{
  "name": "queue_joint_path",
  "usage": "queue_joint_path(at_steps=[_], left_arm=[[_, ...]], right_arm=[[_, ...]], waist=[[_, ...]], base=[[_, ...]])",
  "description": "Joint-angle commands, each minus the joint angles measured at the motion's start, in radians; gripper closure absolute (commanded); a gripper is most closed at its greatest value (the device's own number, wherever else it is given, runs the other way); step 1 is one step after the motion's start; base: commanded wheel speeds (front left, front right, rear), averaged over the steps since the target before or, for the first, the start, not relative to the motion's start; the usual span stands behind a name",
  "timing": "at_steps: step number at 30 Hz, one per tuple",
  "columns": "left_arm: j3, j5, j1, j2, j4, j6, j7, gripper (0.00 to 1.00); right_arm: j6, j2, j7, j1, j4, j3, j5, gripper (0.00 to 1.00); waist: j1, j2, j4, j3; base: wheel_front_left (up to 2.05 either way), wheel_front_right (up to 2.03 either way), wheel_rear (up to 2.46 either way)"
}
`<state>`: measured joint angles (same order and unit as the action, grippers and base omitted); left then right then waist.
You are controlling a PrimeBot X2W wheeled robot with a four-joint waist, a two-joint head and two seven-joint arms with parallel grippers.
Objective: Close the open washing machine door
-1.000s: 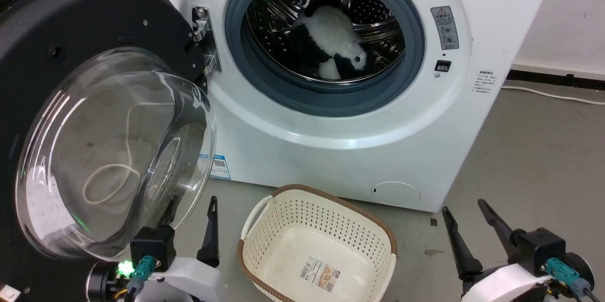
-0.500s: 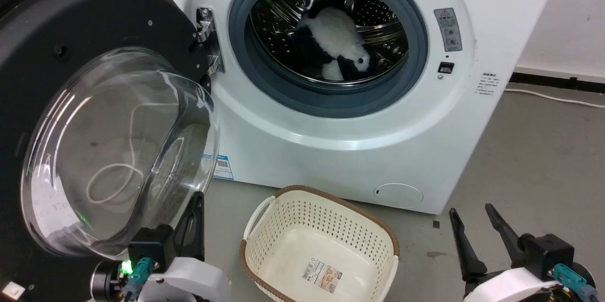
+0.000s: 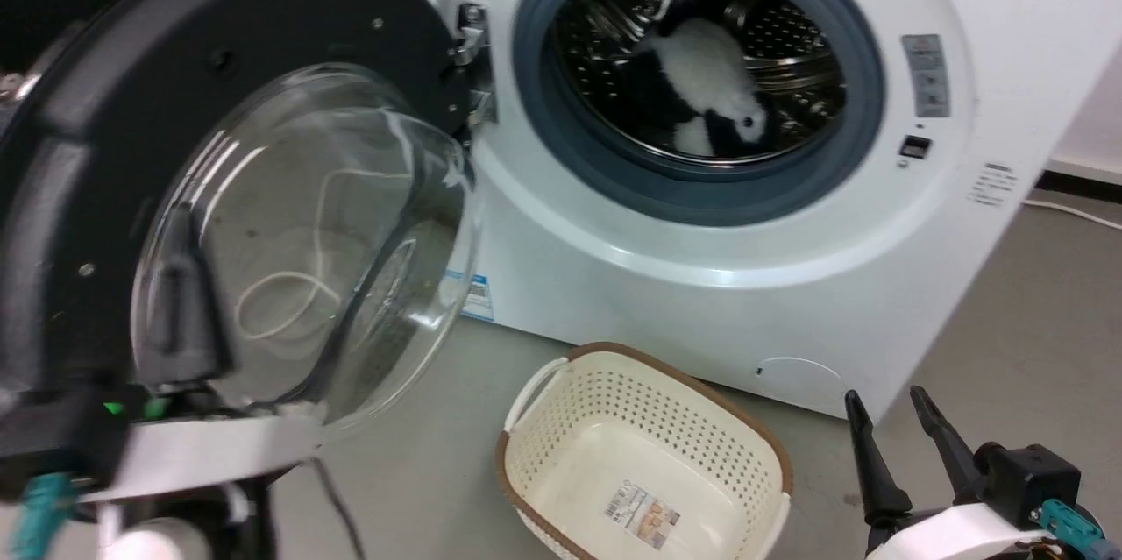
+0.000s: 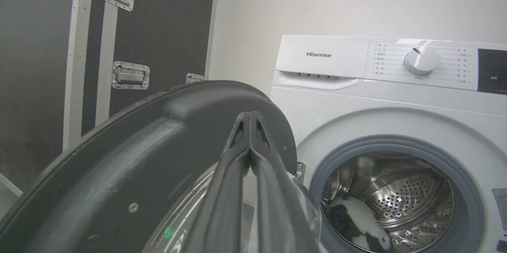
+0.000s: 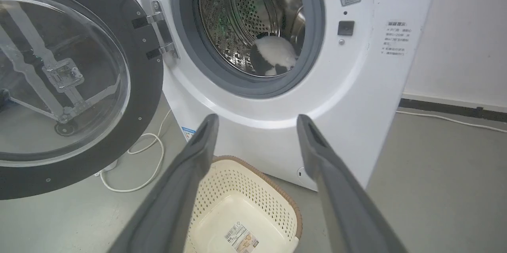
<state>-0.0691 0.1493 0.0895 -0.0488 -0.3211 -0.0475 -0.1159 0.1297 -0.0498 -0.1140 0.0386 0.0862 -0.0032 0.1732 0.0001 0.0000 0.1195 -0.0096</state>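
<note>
Nearest: left gripper [image 4: 249,120] had its jaws pressed together on nothing, fingers [image 4: 233,189] lying in front of the inner face of the washing machine door [image 3: 263,52]. Contact couldn't be confirmed, as the head view was blurred there. The right gripper [image 5: 257,122] hung low with jaws spread and empty, just right of the laundry basket [image 3: 649,407], which stood on the floor close before the washing machine [image 3: 701,288]. Door stood swung wide to the robot's left, glass bowl [image 3: 307,227] bulging outward, hung on the hinge [image 3: 473,60] left of the grey gasket [image 3: 701,196]. My read: the step was finding a push point, closing barely begun. The inner face was the wrong side to shove from. The fingers needed to get round the free rim, far from the hinge, onto the outer face, then sweep along the hinge arc, not straight in. The glass looked slick and curved; the flat rim was the better contact. Basket looked low enough to clear the door, less surely the forearm [image 3: 202,446]. Plush toy [image 3: 701,78] sat well inside the gasket, nothing to trap. Final push belonged opposite the latch socket [image 3: 914,145].
</note>
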Motion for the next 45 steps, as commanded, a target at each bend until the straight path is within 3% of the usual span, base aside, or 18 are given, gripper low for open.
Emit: queue_joint_path(at_steps=[1,3,5,8,12,16,22,27,36,45], left_arm=[[-0.049,0.02,0.016,-0.001,-0.029,-0.019,-0.01,1.0],[-0.079,0.023,0.018,-0.001,-0.039,-0.024,-0.012,1.0],[-0.196,0.045,0.027,-0.001,-0.05,-0.034,-0.018,1.0],[-0.276,0.079,0.036,-0.001,-0.036,-0.039,-0.023,1.0],[-0.41,0.13,0.048,-0.007,0.065,-0.007,-0.031,1.0],[-0.456,0.19,0.076,-0.071,0.238,0.021,0.002,1.0],[-0.449,0.255,0.145,-0.19,0.441,0.043,0.145,1.0],[-0.42,0.324,0.202,-0.233,0.539,0.084,0.266,1.0],[-0.381,0.528,0.222,-0.226,0.596,0.129,0.588,1.0],[-0.309,0.715,0.119,-0.171,0.411,0.151,0.869,1.0]], right_arm=[[0.0,0.0,-0.012,0.01,0.007,-0.002,0.016,0.0],[0.0,0.0,-0.014,0.011,0.009,-0.003,0.019,0.0],[0.001,0.0,-0.02,0.012,0.016,-0.003,0.03,0.0],[0.001,0.0,-0.024,0.014,0.019,-0.007,0.037,0.0],[0.001,0.0,-0.033,0.018,0.027,-0.014,0.046,0.0],[0.001,0.0,-0.041,0.014,0.03,-0.019,0.044,0.0],[0.001,0.0,-0.054,-0.004,0.032,-0.039,0.031,0.0],[0.001,0.0,-0.064,-0.014,0.035,-0.048,0.027,0.0],[0.001,0.0,-0.083,-0.021,0.046,-0.06,0.037,0.0],[0.001,0.0,-0.102,-0.018,0.074,-0.107,0.065,0.0]], waist=[[-0.0001,0.0,0.033,-0.002],[-0.0001,0.0,0.043,-0.003],[-0.0001,0.0,0.069,-0.003],[-0.0001,0.0,0.086,-0.003],[-0.0001,0.0,0.116,0.003],[-0.0001,0.0,0.133,0.029],[-0.0001,0.0,0.142,0.073],[-0.0001,0.0,0.147,0.099],[-0.0001,0.0,0.166,0.118],[-0.0001,0.0,0.196,0.078]], base=[[0.0,0.0,0.0],[0.0,0.0,0.0],[0.0,0.0,0.0],[0.0,0.0,0.0],[0.0,0.0,0.0],[0.0,0.0,0.0],[0.0,0.0,0.0],[0.0,0.0,0.0],[0.0,0.0,0.0],[0.0,0.0,0.0]])
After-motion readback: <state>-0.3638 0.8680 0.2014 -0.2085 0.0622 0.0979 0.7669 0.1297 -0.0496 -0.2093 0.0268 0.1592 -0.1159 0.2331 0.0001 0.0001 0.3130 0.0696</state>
